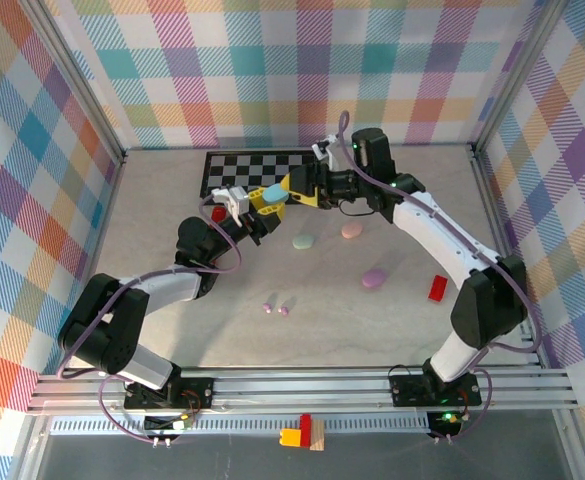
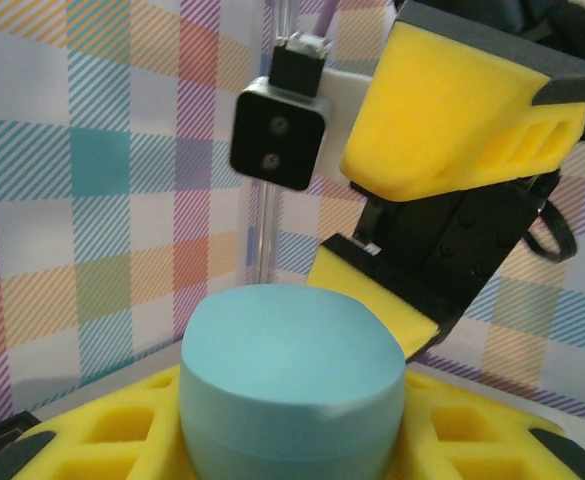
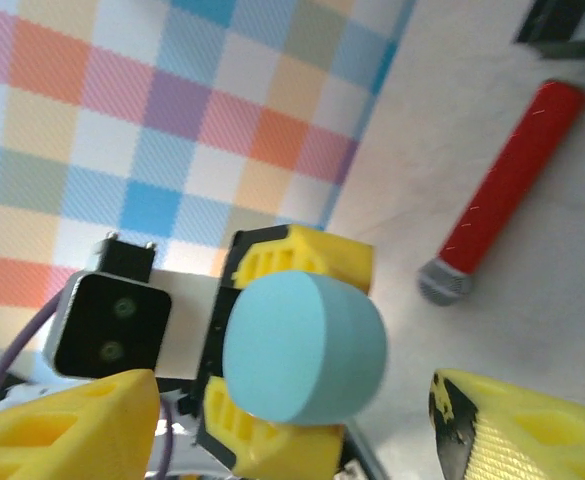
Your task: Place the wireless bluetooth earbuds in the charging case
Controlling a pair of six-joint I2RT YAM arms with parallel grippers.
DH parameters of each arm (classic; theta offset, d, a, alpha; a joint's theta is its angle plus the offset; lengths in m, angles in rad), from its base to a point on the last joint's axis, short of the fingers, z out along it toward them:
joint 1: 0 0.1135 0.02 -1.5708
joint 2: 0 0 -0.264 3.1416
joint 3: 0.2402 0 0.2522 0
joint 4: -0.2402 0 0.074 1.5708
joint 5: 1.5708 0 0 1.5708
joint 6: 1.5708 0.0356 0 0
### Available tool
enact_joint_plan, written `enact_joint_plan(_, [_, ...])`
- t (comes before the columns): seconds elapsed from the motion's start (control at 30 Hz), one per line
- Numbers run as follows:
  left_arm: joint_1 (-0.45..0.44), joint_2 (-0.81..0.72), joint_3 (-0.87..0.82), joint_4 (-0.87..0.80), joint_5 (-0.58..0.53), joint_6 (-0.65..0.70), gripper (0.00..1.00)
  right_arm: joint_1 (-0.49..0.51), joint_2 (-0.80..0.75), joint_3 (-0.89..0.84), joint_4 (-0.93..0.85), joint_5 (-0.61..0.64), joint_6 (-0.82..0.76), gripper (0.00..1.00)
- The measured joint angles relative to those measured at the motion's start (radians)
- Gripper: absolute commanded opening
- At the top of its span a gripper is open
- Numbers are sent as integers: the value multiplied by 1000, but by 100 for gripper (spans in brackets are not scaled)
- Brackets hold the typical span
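The left gripper (image 1: 265, 200) holds a smooth blue case (image 1: 273, 191) in clamped jaws; the right gripper (image 1: 294, 188) faces it, jaws apart.

Raised clear of the pale worktop (image 1: 142, 230), the case is a matte rounded pebble with a flat face and a thin seam, pinched between hollowed yellow fingers (image 3: 302, 255); the right gripper stands at its 3 o'clock. The earbuds (image 1: 269, 308), two tiny lilac-pink beans just beside each other, lie on the worktop well apart from it, toward 6 o'clock. Between sit a green case (image 1: 304, 241) and a peach case (image 1: 351, 230), smooth ovals, with a lilac case (image 1: 374, 278) at 4 o'clock from the green one and a red block (image 1: 438, 288) at the lilac's 3 o'clock. A grey-tipped red rod (image 3: 502, 190) lies flat.
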Motion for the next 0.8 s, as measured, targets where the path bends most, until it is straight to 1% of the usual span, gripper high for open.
enact_joint_plan(0.2, [-1,0,12,14,3,-3,39,2,56,-8,154,-130,156,67])
enact_joint_plan(0.27, [-1,1,12,16,3,-3,39,2,68,-9,182,-151,186,62])
enact_joint_plan(0.4, [-1,8,13,25,3,-3,39,2,72,-16,206,-170,232,47])
enact_joint_plan(0.6, [-2,11,19,31,22,-3,39,0,81,-18,206,-176,270,30])
enact_joint_plan(0.67, [-2,14,19,30,23,1,41,-2,81,-21,206,-178,282,26])
enact_joint_plan(0.7, [-2,14,19,29,24,1,46,-3,81,-23,206,-179,285,25])
enact_joint_plan(0.77, [-2,14,19,26,26,1,63,-7,81,-29,208,-174,284,22])
enact_joint_plan(0.8, [-4,14,18,26,28,2,74,-11,80,-36,210,-161,281,21])
